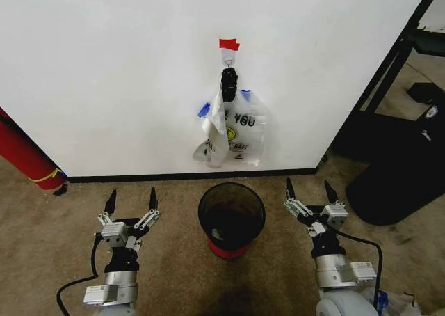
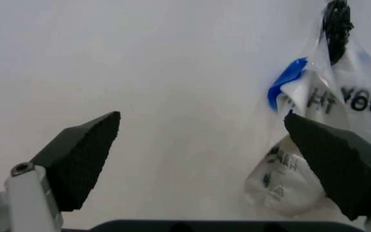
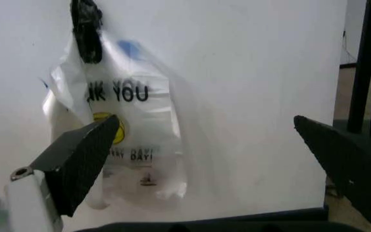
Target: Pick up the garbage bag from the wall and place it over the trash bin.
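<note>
White wall (image 1: 104,72) fills the space ahead of me, with a black baseboard (image 1: 188,177) along its foot and brown carpet (image 1: 174,260) below. On the wall, under a piece of red tape (image 1: 229,44), the garbage bag (image 1: 233,131) hangs from a small hook (image 1: 228,71) — crinkled, see-through, with blue patches, black lettering and a yellow smiley. The trash bin (image 1: 231,218), black mesh with a red base, stands on the carpet just in front of the baseboard, directly below the bag; its inside is dark and I cannot tell what it holds. My left gripper (image 1: 131,204) sits low to the bin's left, fingers spread wide and holding nothing. My right gripper (image 1: 310,188) mirrors it on the bin's right — also wide open and empty, both pointing at the wall.
</note>
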You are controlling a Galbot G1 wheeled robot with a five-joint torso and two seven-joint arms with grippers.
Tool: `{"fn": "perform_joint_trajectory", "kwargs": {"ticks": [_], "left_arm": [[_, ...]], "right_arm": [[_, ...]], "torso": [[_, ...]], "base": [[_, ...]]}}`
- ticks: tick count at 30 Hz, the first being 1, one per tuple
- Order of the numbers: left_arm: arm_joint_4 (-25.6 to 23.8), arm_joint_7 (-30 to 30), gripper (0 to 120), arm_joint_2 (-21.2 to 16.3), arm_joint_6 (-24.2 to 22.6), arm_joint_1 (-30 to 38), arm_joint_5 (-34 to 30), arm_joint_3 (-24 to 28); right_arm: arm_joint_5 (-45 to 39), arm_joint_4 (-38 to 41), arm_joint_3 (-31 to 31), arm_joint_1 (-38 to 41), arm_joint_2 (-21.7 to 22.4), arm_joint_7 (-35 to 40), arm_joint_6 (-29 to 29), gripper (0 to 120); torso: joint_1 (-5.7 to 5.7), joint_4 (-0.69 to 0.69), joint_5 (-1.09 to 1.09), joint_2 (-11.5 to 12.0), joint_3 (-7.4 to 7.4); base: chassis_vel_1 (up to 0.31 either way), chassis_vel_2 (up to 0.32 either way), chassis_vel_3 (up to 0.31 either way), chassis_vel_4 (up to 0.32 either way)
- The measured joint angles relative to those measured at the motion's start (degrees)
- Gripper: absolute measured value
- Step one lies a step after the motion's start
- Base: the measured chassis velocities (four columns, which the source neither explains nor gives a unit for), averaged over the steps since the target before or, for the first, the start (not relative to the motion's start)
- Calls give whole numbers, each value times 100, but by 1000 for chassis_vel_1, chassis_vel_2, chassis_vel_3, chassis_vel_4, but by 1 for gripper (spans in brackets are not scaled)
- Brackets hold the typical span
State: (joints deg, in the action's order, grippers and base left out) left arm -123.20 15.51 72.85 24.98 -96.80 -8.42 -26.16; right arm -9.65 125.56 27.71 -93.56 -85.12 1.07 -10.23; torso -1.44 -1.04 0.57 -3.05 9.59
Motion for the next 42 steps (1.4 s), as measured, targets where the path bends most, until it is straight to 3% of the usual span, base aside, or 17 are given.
{"fn": "perform_joint_trajectory", "kwargs": {"ticks": [23, 29, 33, 42], "left_arm": [[84, 20, 100, 130, 19, -14, 49, -109], [14, 20, 100, 98, -2, -51, 112, -90], [-69, 19, 100, 70, -5, -193, 163, -198], [-58, 37, 100, 191, 55, -382, 265, -441]], "right_arm": [[-184, -596, -177, 795, 233, -9, 195, 100], [-2007, -791, -386, 1665, 660, -348, 780, 100], [-3450, -1386, -739, 2890, 840, -706, 1079, 100], [-4835, -2987, -1357, 4766, 370, -749, 1249, 100]], "torso": [[-1, -1, 1, 0, 0], [-1, 0, 0, 0, 0], [-1, 1, 0, 0, 1], [-1, 1, 1, 1, 1]], "base": [[0, 0, 0, 0], [0, 0, 0, 0], [0, 0, 0, 0], [0, 0, 0, 0]]}}
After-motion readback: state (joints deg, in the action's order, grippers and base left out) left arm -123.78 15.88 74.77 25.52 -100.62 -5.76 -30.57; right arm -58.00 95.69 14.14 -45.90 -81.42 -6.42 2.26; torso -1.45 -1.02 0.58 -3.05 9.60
